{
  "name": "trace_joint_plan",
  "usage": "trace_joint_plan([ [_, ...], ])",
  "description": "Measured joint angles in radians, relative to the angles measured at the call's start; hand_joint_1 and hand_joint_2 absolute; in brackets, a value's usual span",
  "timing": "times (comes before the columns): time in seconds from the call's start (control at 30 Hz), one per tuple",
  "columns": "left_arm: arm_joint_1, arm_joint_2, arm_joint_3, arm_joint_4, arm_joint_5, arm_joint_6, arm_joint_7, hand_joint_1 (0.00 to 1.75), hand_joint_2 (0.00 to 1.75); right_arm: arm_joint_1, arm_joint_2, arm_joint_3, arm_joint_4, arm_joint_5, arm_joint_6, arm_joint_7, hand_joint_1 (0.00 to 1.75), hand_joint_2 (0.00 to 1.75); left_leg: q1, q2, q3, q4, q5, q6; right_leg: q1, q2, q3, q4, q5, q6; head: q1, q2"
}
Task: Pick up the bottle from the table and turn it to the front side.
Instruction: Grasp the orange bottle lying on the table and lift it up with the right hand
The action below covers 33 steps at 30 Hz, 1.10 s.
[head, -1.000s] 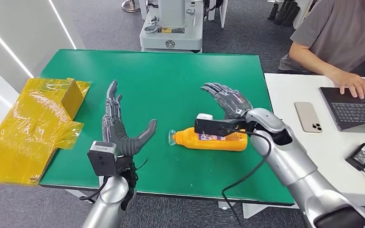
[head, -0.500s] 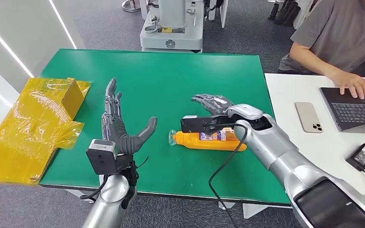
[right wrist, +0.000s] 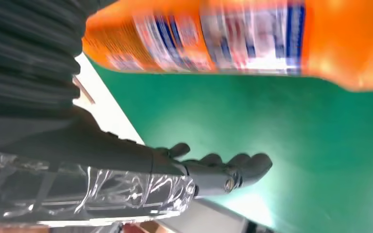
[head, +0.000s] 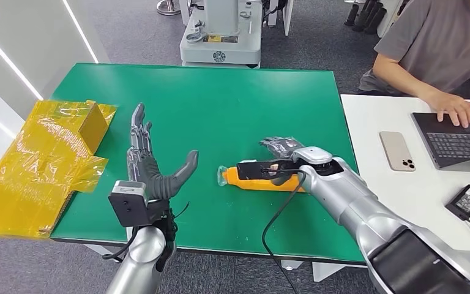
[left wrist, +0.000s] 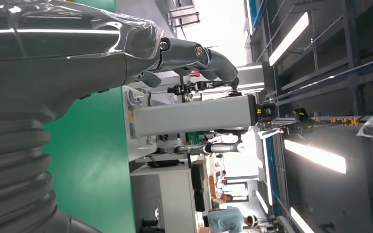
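Note:
An orange bottle with a blue and white label lies on its side on the green table, its clear cap end pointing to my left. My right hand hangs low over the bottle's far side, and its wrist camera hides much of the bottle. In the right wrist view the bottle lies close by the palm. The fingers stretch out straight, apart from the bottle, with green table between them. My left hand stands upright and open left of the cap, its palm facing the bottle.
A yellow box in crinkled yellow film lies at the table's left edge. On the right, a white desk carries a phone, a laptop and a person's hand. A grey machine base stands beyond the table.
My right hand has come down and nearer, from raised behind the bottle to low over it. The left hand has drifted slightly left. The bottle lies where it was.

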Motion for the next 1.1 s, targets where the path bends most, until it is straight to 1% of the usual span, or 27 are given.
trace_joint_plan([
  [0.37, 0.006, 0.0, 0.0, -0.002, -0.005, 0.006, 0.0, 0.0, 1.75, 0.003, 0.0, 0.019, 0.044, 0.01, -0.022, 0.063, 0.0, 1.75, 0.0, 0.0, 0.0, 0.0, 0.0, 0.0, 0.0, 0.0, 0.0, 0.0, 0.0, 0.0, 0.0, 0.0],
  [0.83, 0.014, 0.0, 0.0, -0.003, -0.01, 0.013, 0.003, 0.0, 1.75, 0.025, -0.002, 0.026, 0.067, 0.021, -0.028, 0.078, 0.0, 1.75, 0.0, 0.0, 0.0, 0.0, 0.0, 0.0, 0.0, 0.0, 0.0, 0.0, 0.0, 0.0, 0.0, 0.0],
  [1.1, 0.013, 0.0, 0.0, -0.004, -0.008, 0.007, 0.005, 0.0, 1.75, 0.031, -0.024, 0.026, 0.073, 0.031, -0.005, 0.097, 0.0, 1.75, 0.0, 0.0, 0.0, 0.0, 0.0, 0.0, 0.0, 0.0, -0.001, 0.0, 0.0, 0.0, 0.0, 0.0],
])
